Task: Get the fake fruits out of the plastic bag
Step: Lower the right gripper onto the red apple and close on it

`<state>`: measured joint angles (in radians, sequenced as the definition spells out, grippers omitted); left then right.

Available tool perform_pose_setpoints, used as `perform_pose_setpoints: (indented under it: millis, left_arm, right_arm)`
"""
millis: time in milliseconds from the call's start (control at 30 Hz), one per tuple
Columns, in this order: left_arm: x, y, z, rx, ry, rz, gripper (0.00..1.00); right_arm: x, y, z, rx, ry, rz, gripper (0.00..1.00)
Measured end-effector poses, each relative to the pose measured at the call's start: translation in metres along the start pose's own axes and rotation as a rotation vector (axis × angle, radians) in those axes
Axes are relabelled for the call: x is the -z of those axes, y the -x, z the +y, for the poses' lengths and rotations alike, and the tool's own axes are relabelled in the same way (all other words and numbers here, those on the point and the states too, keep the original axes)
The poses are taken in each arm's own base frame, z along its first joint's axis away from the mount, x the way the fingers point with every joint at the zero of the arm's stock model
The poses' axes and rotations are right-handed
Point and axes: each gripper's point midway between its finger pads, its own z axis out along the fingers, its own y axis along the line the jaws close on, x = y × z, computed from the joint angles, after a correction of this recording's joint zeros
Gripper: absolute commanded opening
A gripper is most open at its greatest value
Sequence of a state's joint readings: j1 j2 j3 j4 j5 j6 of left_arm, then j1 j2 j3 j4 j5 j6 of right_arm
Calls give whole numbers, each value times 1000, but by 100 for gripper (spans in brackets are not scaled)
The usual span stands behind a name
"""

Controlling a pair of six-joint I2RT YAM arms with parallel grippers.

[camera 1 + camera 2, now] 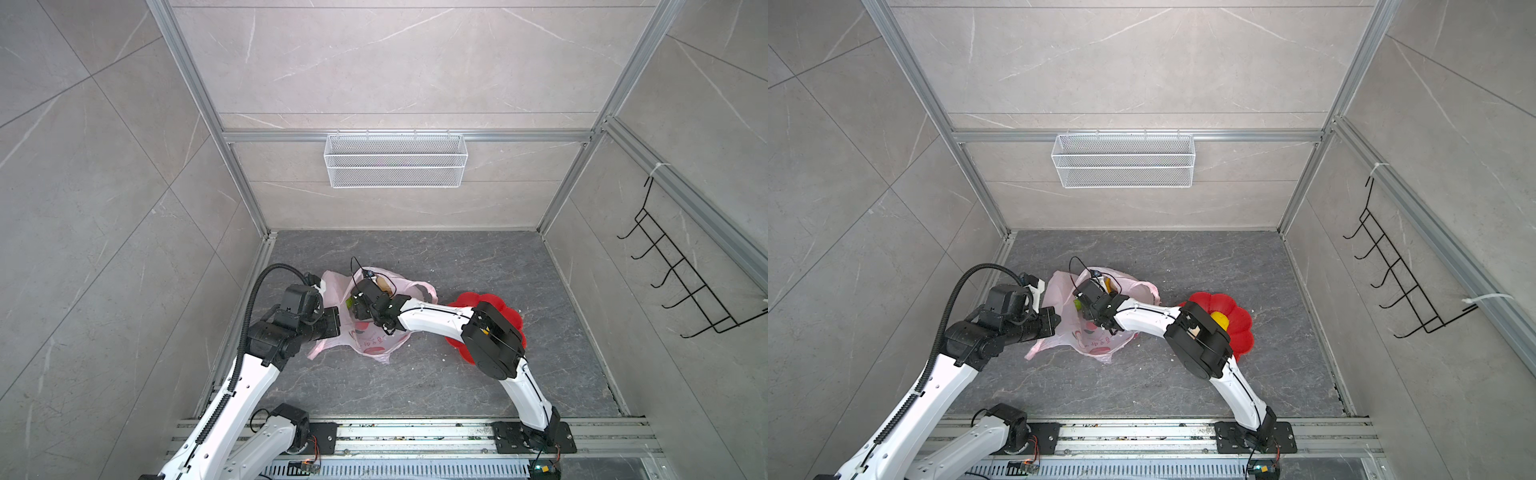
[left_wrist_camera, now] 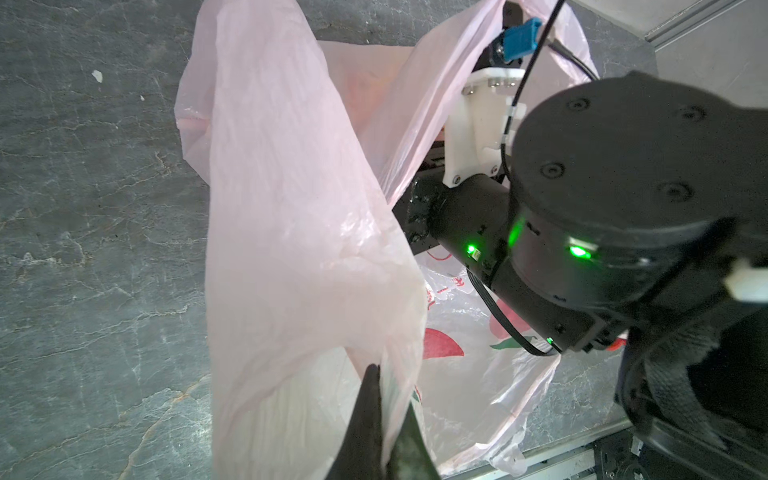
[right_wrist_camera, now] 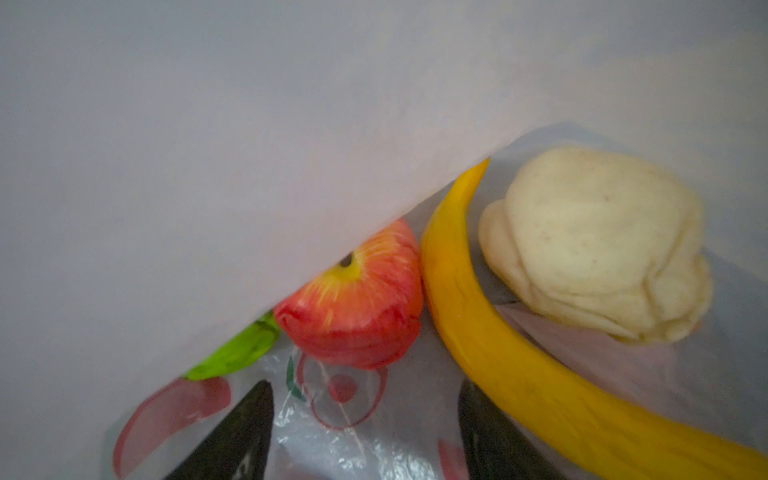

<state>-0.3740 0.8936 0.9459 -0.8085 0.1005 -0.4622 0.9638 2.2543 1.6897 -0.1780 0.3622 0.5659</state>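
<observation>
Bag (image 2: 291,208) sits pinched in left gripper (image 2: 388,386) (right gripper (image 3: 365,386) gapes inside).

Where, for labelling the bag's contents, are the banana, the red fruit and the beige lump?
banana (image 3: 490,353), right wrist view, middle of its curved yellow body
red fruit (image 3: 357,307), right wrist view, striped side below the stem dimple
beige lump (image 3: 598,245), right wrist view, centre of its knobbly surface

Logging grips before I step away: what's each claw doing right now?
Left claw: closed on the plastic bag.
Right claw: open, holding nothing.
</observation>
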Motion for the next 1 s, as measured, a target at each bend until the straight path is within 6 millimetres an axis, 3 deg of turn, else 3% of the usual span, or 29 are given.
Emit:
perform_pose_setpoints:
  millis: [167,533,1000]
  left_arm:
    - [-5,-8,-2,-12,-24,28,3]
    - [-6,-10,-6,-31,-59,25,3]
    - [2,-12,-15,-53,-116,2,3]
  right_arm:
    - [-8,-7,-3,-71,-8,12,79]
    - [-10,22,8,-210,-2,-50,85]
    - [-22,24,-2,-307,-49,-48,85]
